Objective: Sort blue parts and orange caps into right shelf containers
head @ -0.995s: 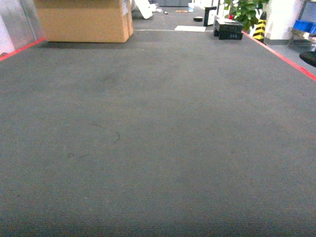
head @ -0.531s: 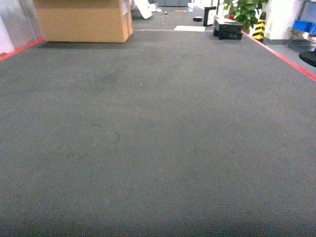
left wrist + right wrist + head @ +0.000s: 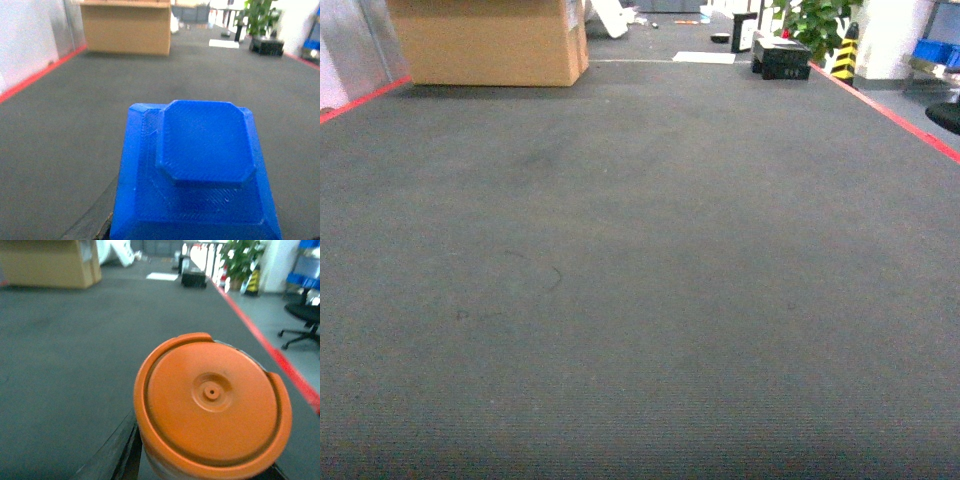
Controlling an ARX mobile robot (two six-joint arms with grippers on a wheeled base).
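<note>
On my left wrist camera a blue part [image 3: 195, 175] fills the lower frame; on the right, an orange cap [image 3: 212, 402] does. Both block much of their fingers, which are partly open. Grey floor [image 3: 640, 280] lies ahead.

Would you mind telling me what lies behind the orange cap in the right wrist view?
Behind the orange cap stretches dark grey carpet, then a cardboard box, a potted plant and a red floor line. The cap hides much of the gripper holding it and the floor directly beneath.
</note>
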